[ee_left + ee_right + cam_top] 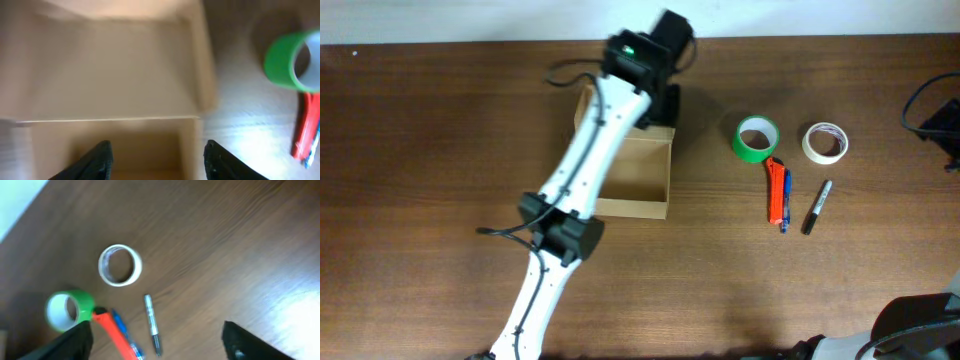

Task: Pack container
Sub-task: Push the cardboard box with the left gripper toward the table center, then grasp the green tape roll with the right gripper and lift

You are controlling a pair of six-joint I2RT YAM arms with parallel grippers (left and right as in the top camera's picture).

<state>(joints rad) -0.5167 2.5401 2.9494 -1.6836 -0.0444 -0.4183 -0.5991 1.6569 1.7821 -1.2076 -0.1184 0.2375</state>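
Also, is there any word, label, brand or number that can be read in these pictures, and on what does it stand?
No text can be read in any view.
container: plain brown, no print visible.
marker, blue pen, orange cutter: any print is too small and blurred to read.
green tape roll, white tape roll: no label visible.

The left arm (582,160) has slim white links joined by chunky black housings, with thin black cables (500,232) looping off its joints and a small green light (627,46) on its black wrist block. The left tool (159,160) and the right tool (160,342) both have matte black fingers (100,160). The right arm (920,320) shows black and pale grey shells.
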